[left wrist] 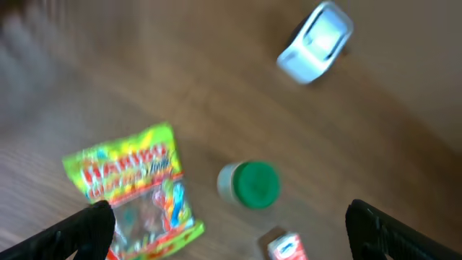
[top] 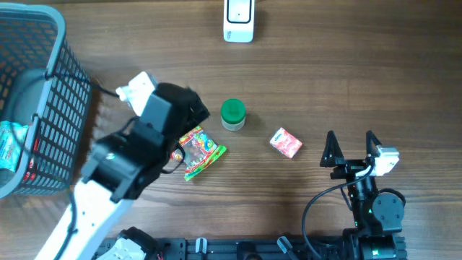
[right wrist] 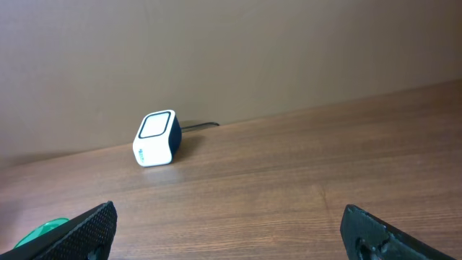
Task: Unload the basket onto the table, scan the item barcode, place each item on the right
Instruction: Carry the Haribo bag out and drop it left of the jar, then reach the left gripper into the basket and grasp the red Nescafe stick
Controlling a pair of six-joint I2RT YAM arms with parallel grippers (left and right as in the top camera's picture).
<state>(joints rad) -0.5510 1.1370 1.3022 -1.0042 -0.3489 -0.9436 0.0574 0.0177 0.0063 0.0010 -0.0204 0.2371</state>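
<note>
Near the tabletop's (top: 325, 65) middle, the left arm's fingers (left wrist: 86, 230) hang spread wide and empty above a green-and-red plastic gummy bag (top: 200, 151) lying flat, beside a small green-lidded jar (top: 232, 114) and a red-and-white carton (top: 286, 142). Right arm's fingers (right wrist: 85, 231) stand apart too, holding nothing. No item is gripped yet; next, I judge, one must be grasped and its barcode faced toward the white cube scanner (top: 238, 22).

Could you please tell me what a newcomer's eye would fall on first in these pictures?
The bright candy bag left of centre stands out first, with the left end effector open near it. Next come the green-lidded jar beside it and the white scanner at the far edge of the table.
</note>
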